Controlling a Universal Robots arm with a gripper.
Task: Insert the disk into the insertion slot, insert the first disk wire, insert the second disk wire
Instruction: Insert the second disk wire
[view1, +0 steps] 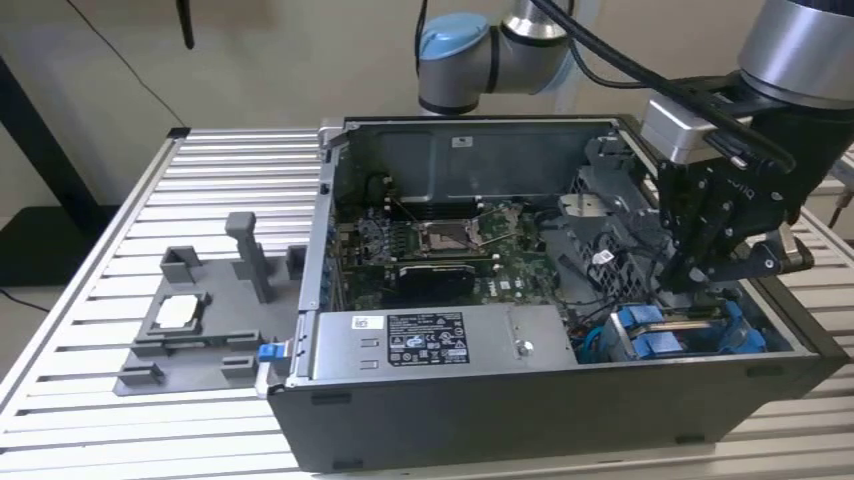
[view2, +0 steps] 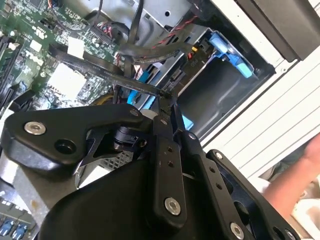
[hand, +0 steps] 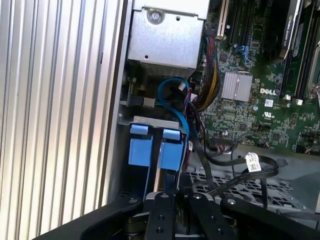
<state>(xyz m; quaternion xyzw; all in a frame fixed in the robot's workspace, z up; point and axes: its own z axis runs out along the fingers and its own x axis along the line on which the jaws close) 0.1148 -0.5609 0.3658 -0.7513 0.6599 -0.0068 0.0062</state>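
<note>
My gripper (view1: 690, 283) reaches down into the black computer case (view1: 534, 420) at the exterior view's right, just above the insertion slot (view1: 683, 335), a dark cage with blue rails. In the second wrist view the fingers meet at the gripper tip (view2: 166, 96), shut on a flat black disk wire (view2: 100, 67) that runs back across the motherboard. Beyond the tip, the insertion slot (view2: 220, 95) shows as a dark cavity. Its blue rails (hand: 150, 150) also show in the first wrist view. A pale flat block, possibly the disk (view1: 178, 312), lies in the grey fixture tray (view1: 200, 350) outside the case.
The case stands on a slatted metal table (view1: 134, 200). Inside are the motherboard (view1: 441, 245), the power supply box (view1: 427, 340), and loose black and blue cables (hand: 235, 160) beside the cage. A blurred hand (view2: 300, 180) shows past the case wall.
</note>
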